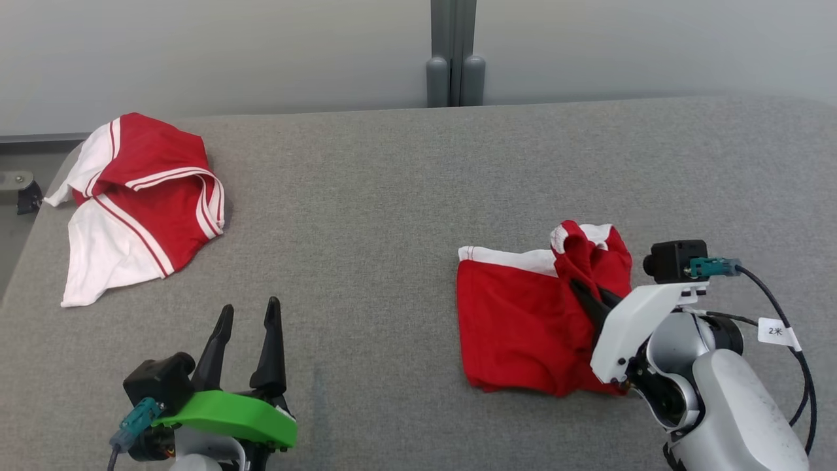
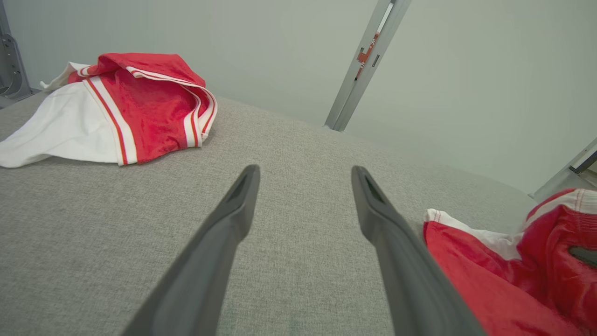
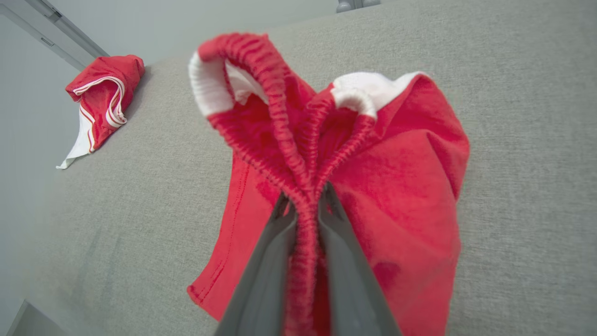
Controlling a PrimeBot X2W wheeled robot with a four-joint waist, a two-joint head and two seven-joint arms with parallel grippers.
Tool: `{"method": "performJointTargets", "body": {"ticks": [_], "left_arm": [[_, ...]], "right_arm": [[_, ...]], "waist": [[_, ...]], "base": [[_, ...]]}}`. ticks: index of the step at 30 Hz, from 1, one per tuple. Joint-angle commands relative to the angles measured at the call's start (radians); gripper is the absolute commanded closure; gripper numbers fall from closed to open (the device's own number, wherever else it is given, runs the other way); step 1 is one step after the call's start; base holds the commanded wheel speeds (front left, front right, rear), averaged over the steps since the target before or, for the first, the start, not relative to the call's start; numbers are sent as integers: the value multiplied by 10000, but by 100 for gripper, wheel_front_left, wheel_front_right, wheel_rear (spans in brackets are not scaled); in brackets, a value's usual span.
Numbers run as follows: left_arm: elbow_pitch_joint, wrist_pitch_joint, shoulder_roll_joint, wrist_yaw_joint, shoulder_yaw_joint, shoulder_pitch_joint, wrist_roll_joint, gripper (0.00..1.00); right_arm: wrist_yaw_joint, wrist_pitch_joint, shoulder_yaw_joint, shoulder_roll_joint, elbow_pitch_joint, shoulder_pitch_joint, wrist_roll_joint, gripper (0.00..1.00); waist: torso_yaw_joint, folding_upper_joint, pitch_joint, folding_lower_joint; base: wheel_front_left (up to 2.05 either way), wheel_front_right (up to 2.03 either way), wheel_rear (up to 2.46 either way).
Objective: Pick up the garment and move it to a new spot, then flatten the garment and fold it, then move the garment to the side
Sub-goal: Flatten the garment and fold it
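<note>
The garment (image 1: 516, 320) is a pair of red shorts with white trim, lying on the right of the grey table (image 1: 392, 196). My right gripper (image 1: 592, 294) is shut on its elastic waistband, which bunches up between the fingers (image 3: 305, 205). The pinched band stands lifted above the rest of the cloth (image 3: 410, 186). My left gripper (image 1: 250, 313) stands open near the front left, fingers apart over bare table (image 2: 303, 172), with nothing between them. The garment's edge (image 2: 471, 252) lies to the right of the left fingers.
A second red and white garment (image 1: 140, 196) lies crumpled at the far left of the table, near its edge (image 2: 121, 107) (image 3: 100, 100). A grey post (image 1: 454, 52) stands behind the table's back edge. Bare table surface stretches between the two garments.
</note>
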Motion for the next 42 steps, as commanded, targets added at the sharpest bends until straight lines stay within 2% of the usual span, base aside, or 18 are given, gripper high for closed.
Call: {"method": "performJointTargets", "body": {"ticks": [1, 11, 13, 14, 19, 25, 29, 33, 42], "left_arm": [[-19, 31, 3, -16, -27, -89, 3, 0], [-10, 120, -19, -46, -230, -483, 81, 0], [-18, 102, -8, -23, -213, -505, 66, 0], [-30, 89, 8, -9, -197, -505, 55, 0], [-43, 61, 86, 22, -129, -448, 9, 0], [-75, 29, 49, 70, -204, -455, 33, 0], [-119, -6, -3, 82, -285, -558, 117, 0], [-157, -78, -111, 112, -316, -661, 214, 0], [-29, -249, -55, 366, -274, -573, 705, 0]], "right_arm": [[-11, -68, 94, 91, 108, -166, 131, 100], [-10, -667, 807, 475, 1817, -936, 240, 100], [-8, -867, 981, 494, 2139, -1084, 329, 55], [-7, -969, 1137, 510, 2246, -1147, 541, 0], [-8, -1287, 1702, 478, 2369, -1353, 1001, 0], [-7, -1686, 1946, 490, 1826, -1328, 952, 0], [-7, -1942, 1633, 478, 1232, -1087, 557, 0], [-8, -2403, 1147, 196, 520, -836, -180, 0], [-8, -4135, -343, 94, -403, 100, -1777, 0]], "waist": [[131, 0, 81, 0], [628, 0, 286, 0], [695, 0, 310, 0], [719, 0, 318, 0], [696, 0, 314, 0], [446, 0, 281, 0], [218, 0, 264, 0], [-2, 0, 243, 0], [-481, 0, 34, 0]], "base": [[0, 0, 0], [0, 0, 0], [0, 0, 0], [0, 0, 0], [0, 0, 0], [0, 0, 0], [0, 0, 0], [0, 0, 0], [0, 0, 0]]}}
